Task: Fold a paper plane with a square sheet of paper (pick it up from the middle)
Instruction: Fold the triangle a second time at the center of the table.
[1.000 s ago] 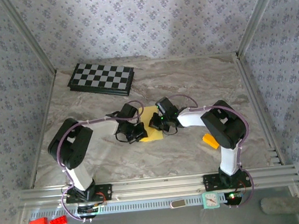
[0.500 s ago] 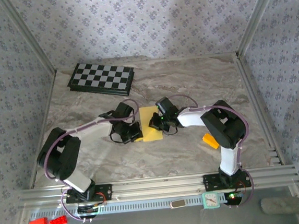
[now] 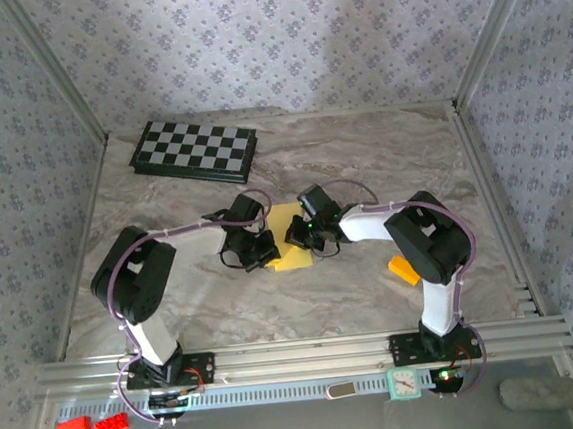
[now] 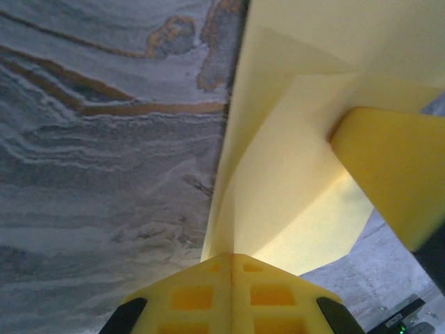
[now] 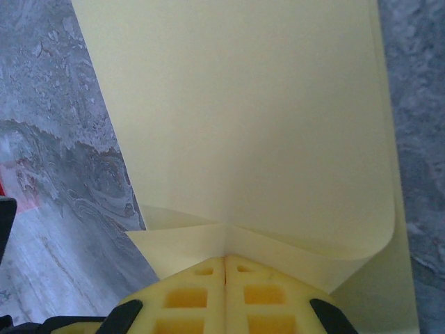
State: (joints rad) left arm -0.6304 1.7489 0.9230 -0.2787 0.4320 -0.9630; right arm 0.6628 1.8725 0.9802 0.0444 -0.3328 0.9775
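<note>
**Top external view.** Marbled grey tabletop [image 3: 363, 168] inside a papered enclosure. Square sheet of paper [image 3: 287, 221], plain yellow, partly folded, lies at mid-table between the two arms. Left fingers [image 3: 268, 255] meet its left edge; right fingers [image 3: 297, 237] meet its right side. The two wrists are close together over the sheet. Checkerboard [image 3: 194, 150] sits at the far left, well apart from the paper. Small orange block [image 3: 404, 269] lies just beside the right arm. Red bricks [image 3: 89, 426] and a small teal clock [image 3: 405, 383] sit below the front rail.

**Left wrist view.** Left fingers [image 4: 231, 261], yellow and ribbed, are pressed together, pinching the near edge of the paper [image 4: 292, 188]. A crease runs up from the tips. Folded layers overlap at the upper right, and the left edge is raised above the marble. A thick yellow finger of the right arm [image 4: 389, 174] rests on the sheet from the right.

**Right wrist view.** Right fingers [image 5: 224, 263] are closed with no gap, nipping a curled flap of the paper [image 5: 236, 118] that peaks at their tips. The rest of the sheet lies flat beyond, with marble on both sides.
</note>
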